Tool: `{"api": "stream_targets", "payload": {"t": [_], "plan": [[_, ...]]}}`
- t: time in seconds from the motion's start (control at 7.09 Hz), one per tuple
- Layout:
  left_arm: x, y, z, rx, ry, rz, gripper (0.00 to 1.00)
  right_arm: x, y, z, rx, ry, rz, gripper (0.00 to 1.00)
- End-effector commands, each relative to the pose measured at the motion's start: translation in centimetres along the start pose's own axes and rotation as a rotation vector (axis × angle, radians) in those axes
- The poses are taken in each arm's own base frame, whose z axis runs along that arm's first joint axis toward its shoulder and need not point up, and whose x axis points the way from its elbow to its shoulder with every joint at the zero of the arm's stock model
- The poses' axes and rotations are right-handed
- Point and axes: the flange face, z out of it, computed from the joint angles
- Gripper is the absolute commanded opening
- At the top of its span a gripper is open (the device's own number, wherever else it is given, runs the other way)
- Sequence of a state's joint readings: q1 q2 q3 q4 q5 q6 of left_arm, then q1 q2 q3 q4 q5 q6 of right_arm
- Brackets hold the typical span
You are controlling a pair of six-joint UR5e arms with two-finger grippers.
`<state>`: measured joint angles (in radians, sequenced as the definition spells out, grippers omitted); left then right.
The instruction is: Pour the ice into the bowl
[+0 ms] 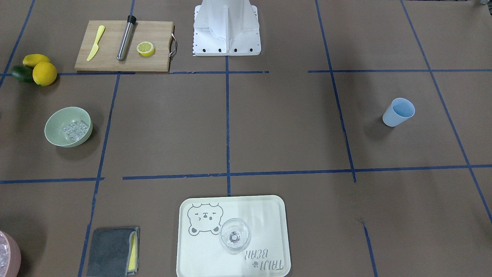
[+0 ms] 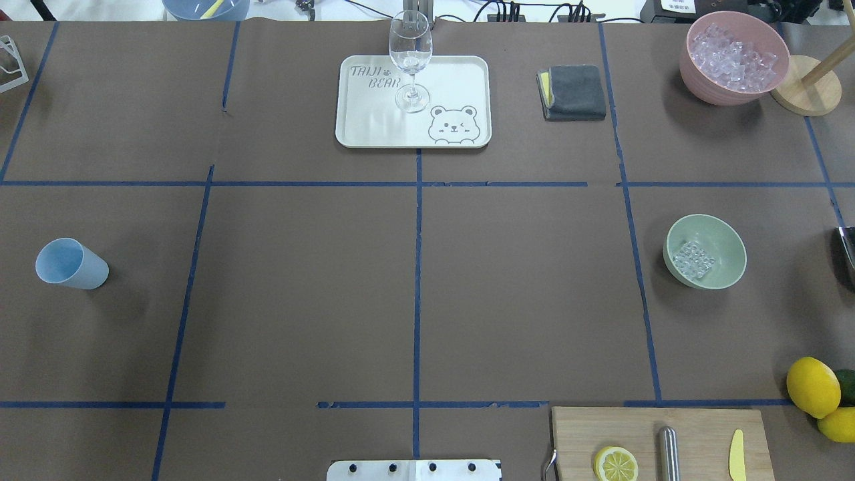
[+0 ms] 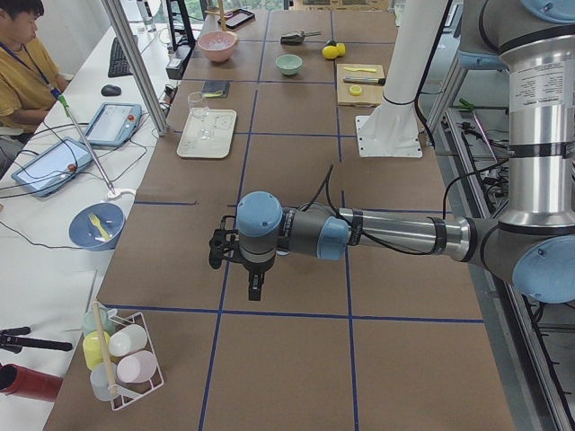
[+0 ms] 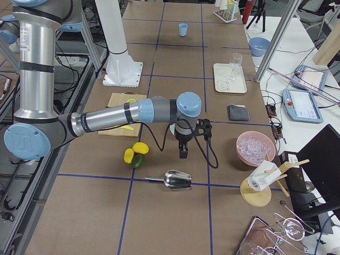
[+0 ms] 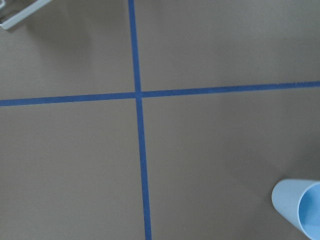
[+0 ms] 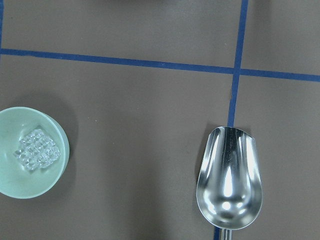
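Observation:
The pale sage-green bowl (image 1: 56, 125) (image 2: 727, 242) stands on the robot's right side of the table with a small heap of clear ice cubes (image 1: 75, 130) (image 2: 693, 260) inside it. The right wrist view looks down on the bowl (image 6: 17, 181) with its ice (image 6: 37, 149) and on an empty metal scoop (image 6: 230, 182) lying beside it. My right gripper (image 4: 184, 153) hangs above the table near the scoop (image 4: 178, 180); I cannot tell if it is open. My left gripper (image 3: 255, 291) hangs over bare table; I cannot tell its state either.
A blue cup (image 2: 71, 264) (image 5: 300, 206) stands on the robot's left side. A pink container of ice (image 2: 708, 83) is at the far right. A tray (image 2: 454, 80) holds a wine glass (image 2: 410, 53). A cutting board (image 2: 695, 434) and lemons (image 2: 812, 386) are near the base.

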<state>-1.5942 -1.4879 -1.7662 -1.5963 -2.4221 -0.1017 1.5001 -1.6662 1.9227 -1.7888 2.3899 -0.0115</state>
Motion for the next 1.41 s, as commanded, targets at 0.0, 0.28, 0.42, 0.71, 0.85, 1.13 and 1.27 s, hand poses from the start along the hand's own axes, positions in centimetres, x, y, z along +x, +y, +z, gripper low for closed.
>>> {"api": "stream_targets", "payload": {"t": [0.0, 0.28, 0.42, 0.71, 0.85, 1.13, 1.27], "plan": [[-1.1, -0.8, -1.5, -0.019, -0.015, 0.113, 1.00, 0.3, -0.4, 0.2, -0.002, 0.005, -0.003, 1.00], [-1.6, -0.9, -0.7, -0.034, -0.012, 0.116, 1.00, 0.4, -0.6, 0.2, -0.001, 0.008, -0.008, 1.00], [-2.0, -0.8, -0.4, -0.040, -0.009, 0.107, 1.00, 0.4, -0.8, 0.1, 0.014, 0.013, -0.024, 1.00], [-1.5, -0.9, -0.8, -0.029, 0.000, 0.120, 1.00, 0.8, -0.3, -0.2, 0.040, 0.014, -0.041, 1.00], [-1.5, -0.9, -0.8, -0.029, -0.002, 0.120, 1.00, 1.1, -0.4, 0.2, 0.034, 0.015, -0.025, 1.00], [-1.3, -1.1, -1.0, -0.025, -0.002, 0.123, 1.00, 1.2, -0.3, 0.3, 0.031, 0.015, -0.012, 1.00], [-1.0, -1.6, -1.1, -0.021, -0.005, 0.134, 1.00, 1.3, -0.2, 0.3, 0.030, 0.015, -0.011, 1.00]]}}
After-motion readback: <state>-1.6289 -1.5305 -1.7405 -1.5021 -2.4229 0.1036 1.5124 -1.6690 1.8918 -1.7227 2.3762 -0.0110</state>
